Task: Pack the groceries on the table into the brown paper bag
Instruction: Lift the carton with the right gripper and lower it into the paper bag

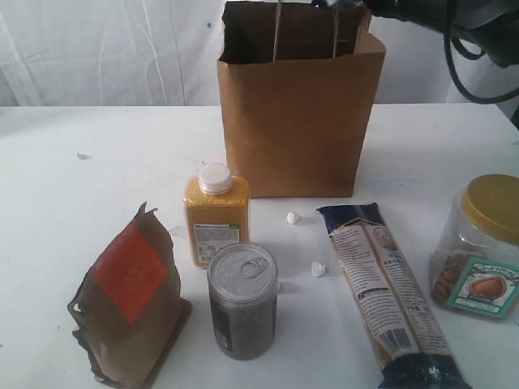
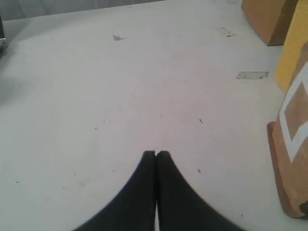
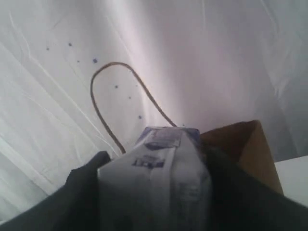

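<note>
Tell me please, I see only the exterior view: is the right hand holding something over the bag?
Observer: Yes. The right wrist view shows the right hand closed on the small white carton.
Operator: And the left hand? I cannot find it.
Observer: The left hand is shut, holding nothing, over the table.
Operator: What stands close to it?
Observer: The orange-labelled brown pouch, to one side.

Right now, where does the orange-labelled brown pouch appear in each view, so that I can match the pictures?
Exterior view: the orange-labelled brown pouch stands at the lower left, nearest the camera.
Left wrist view: the pouch is cut off by the picture's edge, next to the yellow-grain bottle.
Right wrist view: not in it.
Shared landmark: the brown paper bag, seen in all three.
</note>
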Robot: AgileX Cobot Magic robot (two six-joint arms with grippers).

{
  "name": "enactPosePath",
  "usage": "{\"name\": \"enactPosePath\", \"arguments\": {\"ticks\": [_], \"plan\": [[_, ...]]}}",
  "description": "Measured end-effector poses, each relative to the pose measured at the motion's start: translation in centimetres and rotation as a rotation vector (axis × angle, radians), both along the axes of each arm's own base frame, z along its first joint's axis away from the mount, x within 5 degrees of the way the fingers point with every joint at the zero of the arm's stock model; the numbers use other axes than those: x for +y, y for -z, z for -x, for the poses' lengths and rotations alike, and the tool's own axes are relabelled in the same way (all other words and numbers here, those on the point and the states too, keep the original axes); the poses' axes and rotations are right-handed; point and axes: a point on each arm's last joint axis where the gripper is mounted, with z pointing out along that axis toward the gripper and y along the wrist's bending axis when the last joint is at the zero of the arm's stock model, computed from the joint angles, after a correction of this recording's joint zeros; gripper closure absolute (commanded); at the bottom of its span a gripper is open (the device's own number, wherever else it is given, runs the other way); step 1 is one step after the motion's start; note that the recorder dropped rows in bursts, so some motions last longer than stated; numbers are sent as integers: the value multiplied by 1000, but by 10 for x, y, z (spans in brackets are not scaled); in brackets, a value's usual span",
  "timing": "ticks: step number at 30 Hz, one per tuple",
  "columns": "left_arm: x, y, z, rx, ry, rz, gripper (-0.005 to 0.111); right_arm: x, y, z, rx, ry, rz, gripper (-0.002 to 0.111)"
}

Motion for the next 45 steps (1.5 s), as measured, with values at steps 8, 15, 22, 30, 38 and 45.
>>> {"name": "enactPosePath", "arguments": {"ticks": [8, 15, 22, 30, 38, 45], "plan": [[0, 0, 0, 0, 0, 0, 107, 0, 4, -4, -11, 19, 1, 84], [0, 0, 0, 0, 0, 0, 107, 1, 8, -5, 5, 6, 16, 76], [0, 0, 0, 0, 0, 0, 107, 3, 8, -5, 13, -15, 42, 70], [0, 0, 0, 0, 0, 0, 107, 6, 22, -13, 39, -11, 55, 68], [0, 0, 0, 0, 0, 0, 107, 8, 31, -18, 51, -19, 102, 57], [0, 0, 0, 0, 0, 0, 107, 9, 34, -17, 58, -51, 180, 56]]}}
